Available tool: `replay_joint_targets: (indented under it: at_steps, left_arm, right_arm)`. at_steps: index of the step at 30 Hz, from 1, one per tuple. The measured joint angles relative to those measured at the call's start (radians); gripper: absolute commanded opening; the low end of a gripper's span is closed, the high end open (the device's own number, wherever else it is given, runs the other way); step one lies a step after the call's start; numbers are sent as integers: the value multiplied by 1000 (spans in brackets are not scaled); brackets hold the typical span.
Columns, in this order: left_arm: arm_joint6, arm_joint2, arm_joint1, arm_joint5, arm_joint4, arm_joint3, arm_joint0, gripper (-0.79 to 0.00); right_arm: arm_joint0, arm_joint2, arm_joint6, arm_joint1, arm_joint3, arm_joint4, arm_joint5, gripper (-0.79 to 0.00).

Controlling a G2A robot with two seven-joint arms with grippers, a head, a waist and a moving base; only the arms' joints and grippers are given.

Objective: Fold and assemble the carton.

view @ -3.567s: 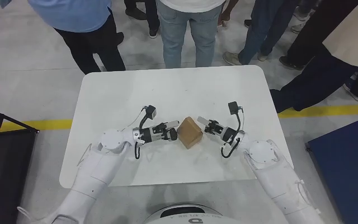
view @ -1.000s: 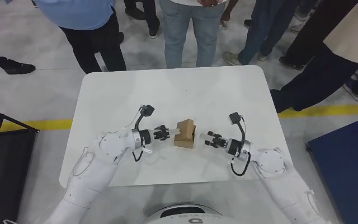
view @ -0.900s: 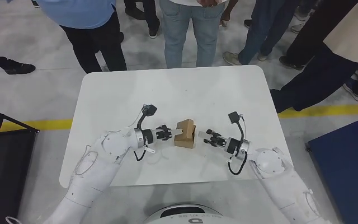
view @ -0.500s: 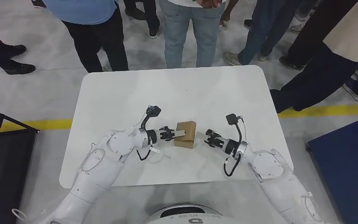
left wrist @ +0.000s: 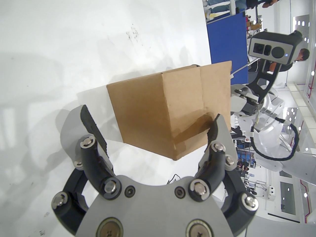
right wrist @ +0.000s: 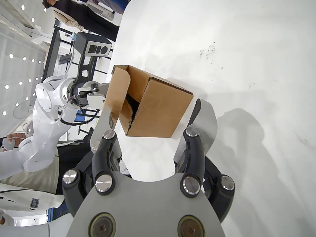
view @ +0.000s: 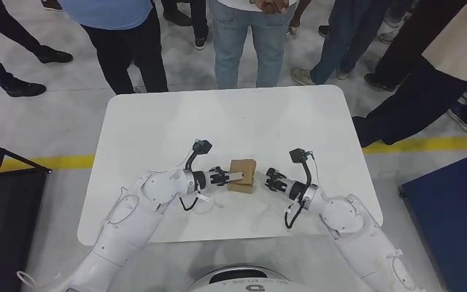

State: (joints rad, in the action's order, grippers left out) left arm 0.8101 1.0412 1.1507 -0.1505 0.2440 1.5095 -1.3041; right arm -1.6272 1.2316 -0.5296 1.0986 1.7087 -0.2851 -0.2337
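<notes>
A small brown carton (view: 242, 175) lies on the white table (view: 146, 139), near its middle. My left gripper (view: 223, 176) is open right beside it; in the left wrist view the carton (left wrist: 170, 114) sits just beyond the left gripper (left wrist: 150, 124), and one fingertip (left wrist: 216, 127) touches its side. From the opposite side my right gripper (view: 269, 179) is open, a little apart from the carton. In the right wrist view the carton (right wrist: 158, 107) lies ahead of the right gripper (right wrist: 153, 117), with an end flap (right wrist: 118, 92) standing ajar over a dark gap.
Several people stand along the table's far edge (view: 233, 89) and at its far right corner. A black frame (view: 18, 190) is on the floor to the left and a blue panel (view: 438, 219) to the right. Bare tabletop surrounds the carton.
Both grippers have closed in on the carton from either side. The carton's raised flap has come only partway down, so the carton looks flatter on top.
</notes>
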Motion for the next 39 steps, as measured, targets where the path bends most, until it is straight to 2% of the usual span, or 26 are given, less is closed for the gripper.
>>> replay_joint_targets:
  at_steps: [6,16,18,19,23,30,39]
  left_arm:
    - [-7,1,-2,-15,-7,-2,0,0]
    - [-9,-17,1,-30,-20,-26,19,0]
    - [-11,-22,2,-30,-19,-32,24,0]
    - [-12,-24,3,-30,-19,-34,26,0]
    - [-14,-29,4,-32,-23,-49,34,0]
    - [-14,-47,8,-32,-26,-68,52,0]
    - [-12,-59,10,-28,-26,-76,68,0]
  right_arm:
    - [-1,-9,11,1,6,-14,14,-308]
    - [-8,-13,22,-1,18,-39,30,-314]
    - [-11,-4,36,-1,16,-34,38,-317]
    - [-12,2,43,-1,15,-31,41,-292]
    - [-25,29,59,-4,20,-10,29,-311]
    - [-27,21,29,-7,46,-41,31,-311]
    - [10,-12,10,-1,22,-32,47,-385]
